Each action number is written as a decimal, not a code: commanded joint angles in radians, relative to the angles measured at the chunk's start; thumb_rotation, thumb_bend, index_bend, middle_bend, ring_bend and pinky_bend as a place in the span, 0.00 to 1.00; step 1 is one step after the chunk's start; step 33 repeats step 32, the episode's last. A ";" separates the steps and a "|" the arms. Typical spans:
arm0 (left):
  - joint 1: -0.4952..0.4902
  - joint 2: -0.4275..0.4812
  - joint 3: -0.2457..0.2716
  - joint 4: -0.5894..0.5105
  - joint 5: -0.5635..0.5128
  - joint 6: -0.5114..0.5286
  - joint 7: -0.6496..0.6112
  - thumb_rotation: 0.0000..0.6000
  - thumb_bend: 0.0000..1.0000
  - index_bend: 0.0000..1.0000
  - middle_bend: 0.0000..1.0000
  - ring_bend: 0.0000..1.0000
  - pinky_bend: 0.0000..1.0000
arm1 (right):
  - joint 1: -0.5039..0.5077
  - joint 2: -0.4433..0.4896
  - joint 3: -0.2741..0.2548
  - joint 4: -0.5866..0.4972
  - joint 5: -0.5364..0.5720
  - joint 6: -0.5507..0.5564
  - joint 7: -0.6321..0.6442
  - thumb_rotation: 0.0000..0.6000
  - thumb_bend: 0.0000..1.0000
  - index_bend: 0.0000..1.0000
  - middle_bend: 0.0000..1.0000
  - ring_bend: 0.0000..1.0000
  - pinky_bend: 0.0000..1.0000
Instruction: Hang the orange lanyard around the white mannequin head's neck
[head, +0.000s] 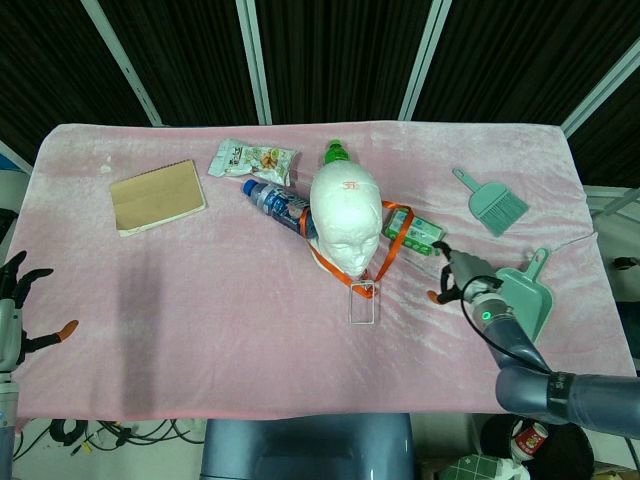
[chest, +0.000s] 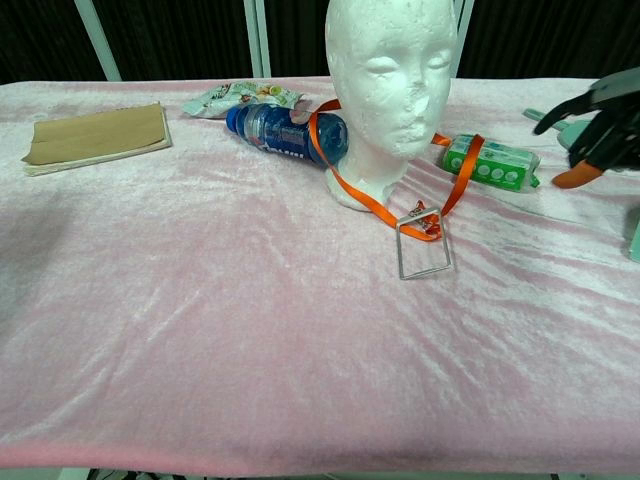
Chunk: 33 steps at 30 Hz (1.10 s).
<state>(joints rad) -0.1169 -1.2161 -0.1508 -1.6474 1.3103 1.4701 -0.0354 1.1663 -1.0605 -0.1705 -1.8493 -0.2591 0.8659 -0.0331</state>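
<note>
The white mannequin head (head: 347, 212) (chest: 392, 70) stands upright mid-table. The orange lanyard (head: 396, 234) (chest: 358, 192) loops around its neck, one strand crossing the green pack. Its clear badge holder (head: 362, 302) (chest: 423, 250) lies flat on the pink cloth in front of the head. My right hand (head: 454, 274) (chest: 593, 124) hovers to the right of the badge, fingers spread, holding nothing. My left hand (head: 16, 310) sits off the table's left edge with fingers apart and empty; the chest view does not show it.
A blue bottle (head: 280, 205) lies against the head's left side, with a green bottle (head: 336, 152) behind it. A green pack (head: 425, 235), teal dustpan (head: 515, 300) and teal brush (head: 490, 203) sit at the right. A brown notebook (head: 157, 196) and snack packet (head: 254, 158) lie at the back left.
</note>
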 joint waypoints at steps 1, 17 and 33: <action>0.001 0.006 0.008 -0.007 0.013 0.000 0.007 1.00 0.07 0.25 0.02 0.00 0.00 | -0.072 0.118 -0.059 -0.083 -0.052 0.073 -0.073 1.00 0.23 0.13 0.48 0.63 0.67; 0.023 0.063 0.058 -0.056 0.087 0.013 0.016 1.00 0.07 0.24 0.02 0.00 0.00 | -0.710 -0.009 -0.186 0.133 -0.803 0.837 0.125 1.00 0.17 0.12 0.07 0.20 0.22; 0.026 0.068 0.070 -0.053 0.125 0.011 -0.050 1.00 0.07 0.23 0.02 0.00 0.00 | -0.916 -0.108 -0.149 0.391 -1.125 0.923 0.143 1.00 0.17 0.11 0.07 0.20 0.21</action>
